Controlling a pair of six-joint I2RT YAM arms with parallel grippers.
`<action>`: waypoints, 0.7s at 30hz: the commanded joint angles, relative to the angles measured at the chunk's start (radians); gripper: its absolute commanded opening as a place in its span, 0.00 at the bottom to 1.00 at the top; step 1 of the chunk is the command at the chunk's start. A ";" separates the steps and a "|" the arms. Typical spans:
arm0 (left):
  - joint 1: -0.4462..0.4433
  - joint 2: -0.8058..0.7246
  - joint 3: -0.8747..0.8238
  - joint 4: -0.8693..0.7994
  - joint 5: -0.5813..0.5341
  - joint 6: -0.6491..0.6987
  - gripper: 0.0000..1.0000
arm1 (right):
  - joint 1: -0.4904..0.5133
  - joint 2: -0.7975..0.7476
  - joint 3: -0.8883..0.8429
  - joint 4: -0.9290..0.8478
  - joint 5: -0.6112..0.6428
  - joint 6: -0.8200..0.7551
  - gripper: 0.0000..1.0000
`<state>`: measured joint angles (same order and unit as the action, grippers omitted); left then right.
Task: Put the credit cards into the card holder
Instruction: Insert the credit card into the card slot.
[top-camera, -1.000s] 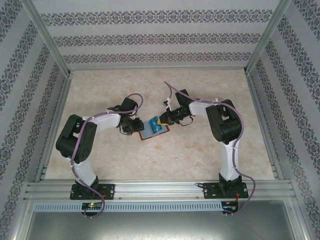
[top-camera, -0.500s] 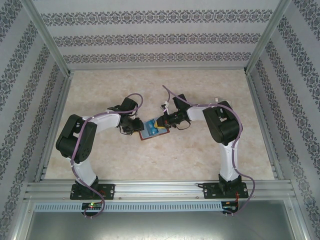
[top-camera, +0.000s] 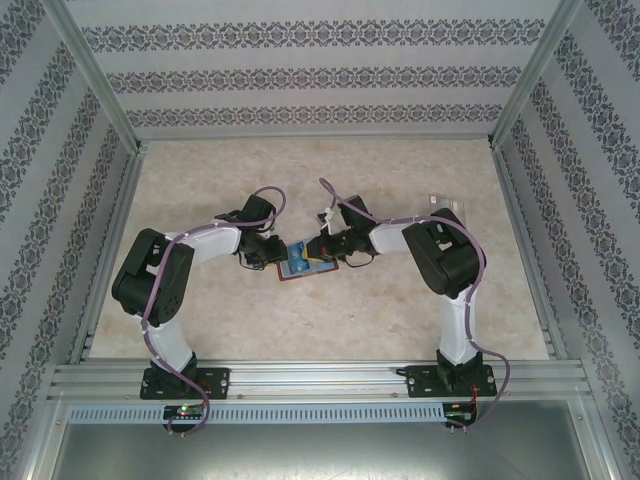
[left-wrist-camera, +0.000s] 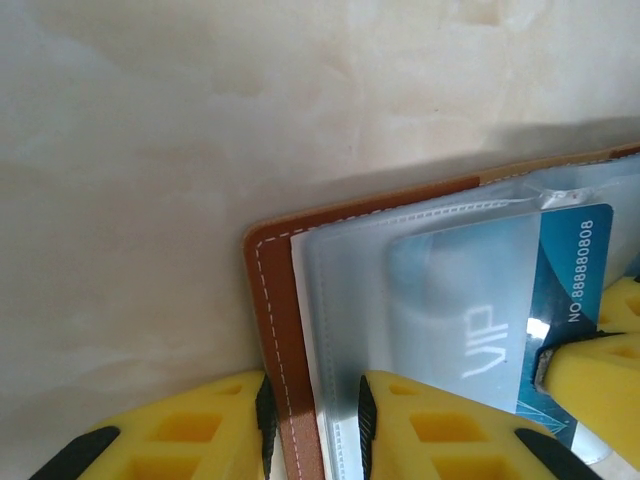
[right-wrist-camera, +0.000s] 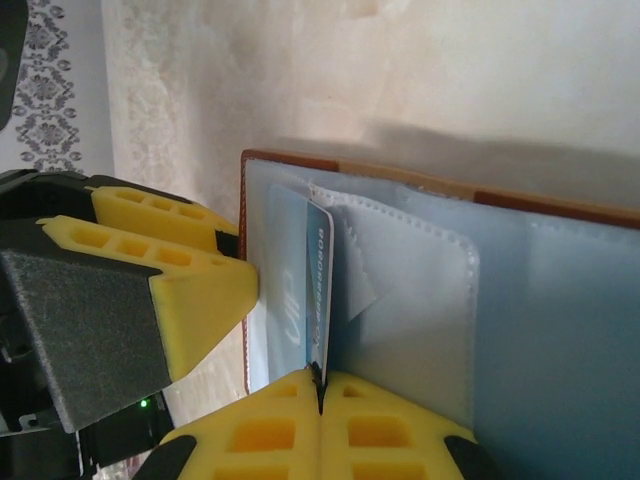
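Item one, card holder (top-camera: 305, 268): reddish-brown leather, lying open and flat near the middle of the counter (top-camera: 400, 320), between my two arms, grey-blue lining and clear sleeves facing up. Left wrist view: the stitched brown edge (left-wrist-camera: 275, 320) runs up between my left fingers (left-wrist-camera: 190, 430). Item two, left jaws: partly closed, one pad on the outer side of that leather edge and the other on the sleeve side, not yet clamped on the holder. The same yellow fingers (right-wrist-camera: 180, 300) show from the right wrist, at the holder's left edge (right-wrist-camera: 400, 170). Item three, credit card (left-wrist-camera: 560, 290): blue-teal, printed "VIP" with a number along one side. The greater part sits under a translucent sleeve, while one end remains bare and outside the pocket. From the right wrist it appears edge-on (right-wrist-camera: 318, 290), standing in the mouth of the pocket just beside the leather edge. Item four, right jaws: closed flat together, right fingers (right-wrist-camera: 400, 430) pinching the thin edge of the card between them. One yellow tip (left-wrist-camera: 595, 385) rests on the card's bare end. Item five, counter: pale marbled surface (left-wrist-camera: 150, 150), bare around the holder.
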<state>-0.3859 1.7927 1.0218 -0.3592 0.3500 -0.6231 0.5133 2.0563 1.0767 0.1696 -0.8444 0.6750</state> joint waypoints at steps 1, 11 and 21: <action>-0.014 0.084 -0.002 0.094 0.018 -0.009 0.31 | 0.036 -0.025 -0.025 -0.017 0.067 0.013 0.10; -0.013 0.083 -0.009 0.095 0.024 0.002 0.31 | 0.046 -0.124 -0.027 -0.169 0.225 -0.081 0.22; -0.013 0.084 -0.010 0.111 0.035 -0.001 0.30 | 0.085 -0.125 0.035 -0.279 0.296 -0.148 0.10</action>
<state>-0.3840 1.7958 1.0237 -0.3569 0.3580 -0.6228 0.5846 1.9377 1.0786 -0.0570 -0.5808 0.5644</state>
